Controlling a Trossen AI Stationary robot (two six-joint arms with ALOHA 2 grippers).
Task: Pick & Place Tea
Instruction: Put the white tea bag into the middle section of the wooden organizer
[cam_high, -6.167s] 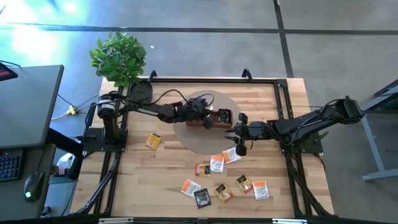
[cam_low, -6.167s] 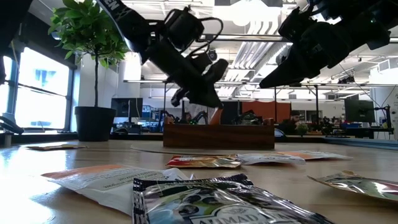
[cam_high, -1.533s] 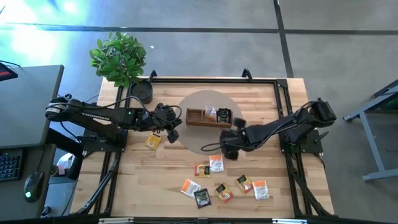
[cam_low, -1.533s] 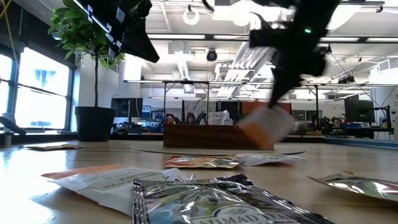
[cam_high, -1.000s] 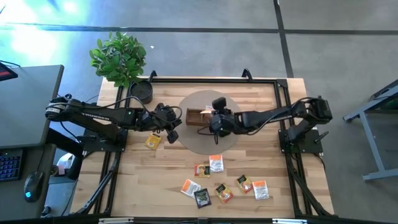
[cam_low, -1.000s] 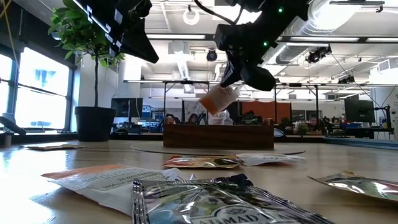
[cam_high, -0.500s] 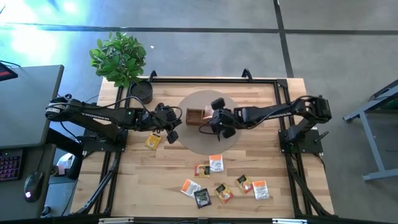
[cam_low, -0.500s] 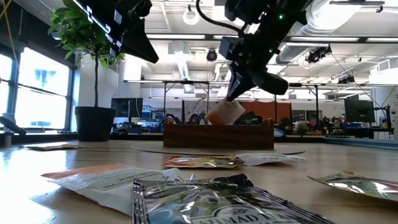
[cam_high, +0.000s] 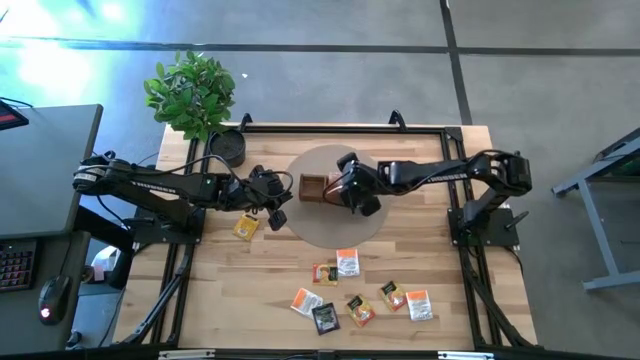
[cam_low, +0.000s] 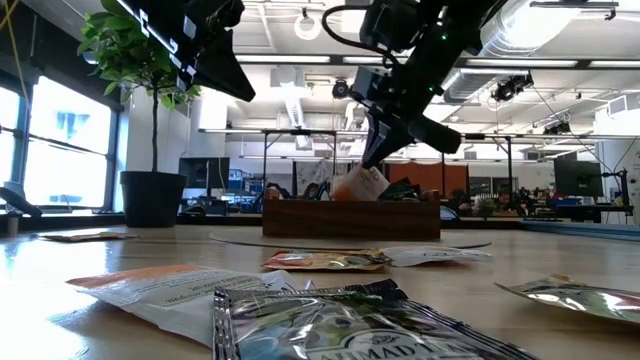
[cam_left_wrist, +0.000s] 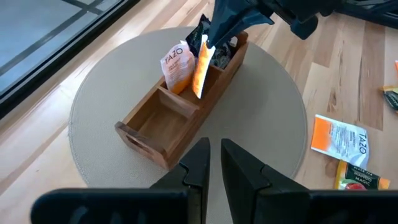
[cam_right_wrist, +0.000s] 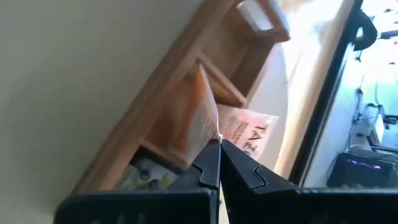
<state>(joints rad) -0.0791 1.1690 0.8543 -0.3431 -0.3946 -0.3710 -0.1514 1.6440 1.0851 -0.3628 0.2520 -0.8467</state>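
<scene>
A long wooden tray (cam_left_wrist: 180, 106) stands on a round beige mat (cam_high: 335, 228) at the table's middle. Its middle compartment holds a white-and-orange tea packet (cam_left_wrist: 176, 65) leaning upright, and black packets (cam_left_wrist: 217, 53) fill its end compartment. My right gripper (cam_left_wrist: 205, 38) hangs over the tray, shut on another white-and-orange tea packet (cam_left_wrist: 200, 68). My left gripper (cam_left_wrist: 214, 152) hovers left of the tray over the mat, its fingers a narrow gap apart with nothing between them. My right gripper pinches the packet's upper edge (cam_right_wrist: 214, 134) between its two fingertips, at one corner. The fingers slant down from the table's right side. The packet hangs edge-on below them, its lower end (cam_low: 355, 192) dipping behind the tray's near wall.
Several loose tea packets (cam_high: 350, 290) lie on the near half of the table, and a yellow one (cam_high: 245, 227) lies left of the mat. A potted plant (cam_high: 195, 95) stands at the far left corner.
My right gripper has moved over the tray, turning its wrist. The packet, which lay on the table, now has its lower end sunk into the tray. My left gripper has moved up and left, away from the tray.
</scene>
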